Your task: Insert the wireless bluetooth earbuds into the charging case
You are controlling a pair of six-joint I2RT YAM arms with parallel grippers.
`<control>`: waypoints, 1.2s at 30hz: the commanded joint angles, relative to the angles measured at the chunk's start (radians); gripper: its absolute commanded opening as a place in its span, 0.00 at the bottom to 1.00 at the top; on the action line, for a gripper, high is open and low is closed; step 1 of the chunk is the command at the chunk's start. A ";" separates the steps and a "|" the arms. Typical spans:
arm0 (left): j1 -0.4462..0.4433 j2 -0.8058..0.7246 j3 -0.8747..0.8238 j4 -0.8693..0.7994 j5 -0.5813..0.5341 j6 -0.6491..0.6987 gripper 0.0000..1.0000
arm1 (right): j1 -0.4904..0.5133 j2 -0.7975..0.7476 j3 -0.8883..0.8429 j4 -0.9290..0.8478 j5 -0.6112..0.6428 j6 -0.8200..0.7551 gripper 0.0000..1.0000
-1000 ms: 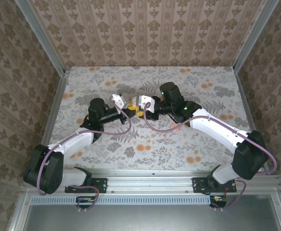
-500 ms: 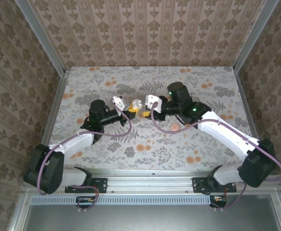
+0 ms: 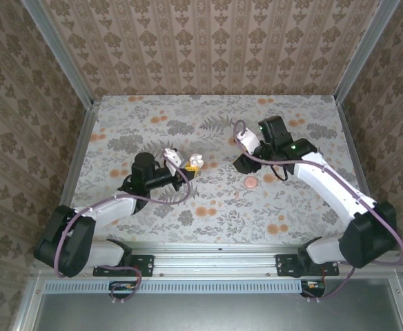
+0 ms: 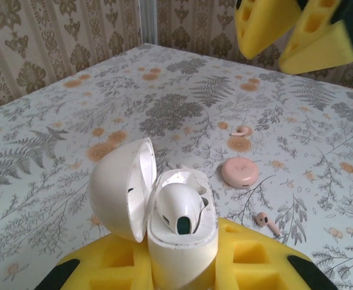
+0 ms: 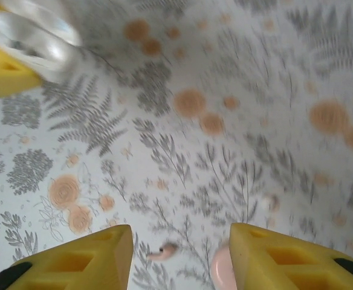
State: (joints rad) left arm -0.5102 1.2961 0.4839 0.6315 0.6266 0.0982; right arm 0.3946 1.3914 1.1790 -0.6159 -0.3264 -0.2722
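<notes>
The charging case [image 4: 182,241] is clamped upright between the yellow fingers of the left gripper [image 3: 186,167], above the flower-printed table [image 3: 119,117] left of centre. Its long axis is seen running up and away from the fingers in the left wrist view. The lid [image 4: 116,190] is swung open on its hinge to the left, with its hollow turned toward the case body. One seated earbud [image 4: 178,208] is lodged in the open well, its rounded head raised above the rim and a dark oval patch turned toward the camera.

A loose earbud [image 4: 266,222] is seen lying flat on the table just right of the held case. In that view its long axis is slanted from upper left to lower right, with the thicker end at the upper left. A pink disc [image 4: 240,172] is laid on the table a little beyond it, apart from it.

The right gripper [image 5: 181,241] is hung above the table to the right of the case and apart from it. Its yellow fingers are spread, and nothing is held between them. In the right wrist view the loose earbud and the edge of the pink disc are framed in the gap below.
</notes>
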 commanded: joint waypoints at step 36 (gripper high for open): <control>-0.002 -0.014 -0.048 0.013 -0.090 -0.017 0.10 | -0.121 0.824 0.594 -0.306 0.150 0.749 0.36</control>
State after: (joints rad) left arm -0.5102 1.2720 0.4267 0.6281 0.5262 0.0799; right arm 0.2771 2.1887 1.7439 -0.8799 -0.1619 0.4511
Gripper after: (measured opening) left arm 0.198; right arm 0.370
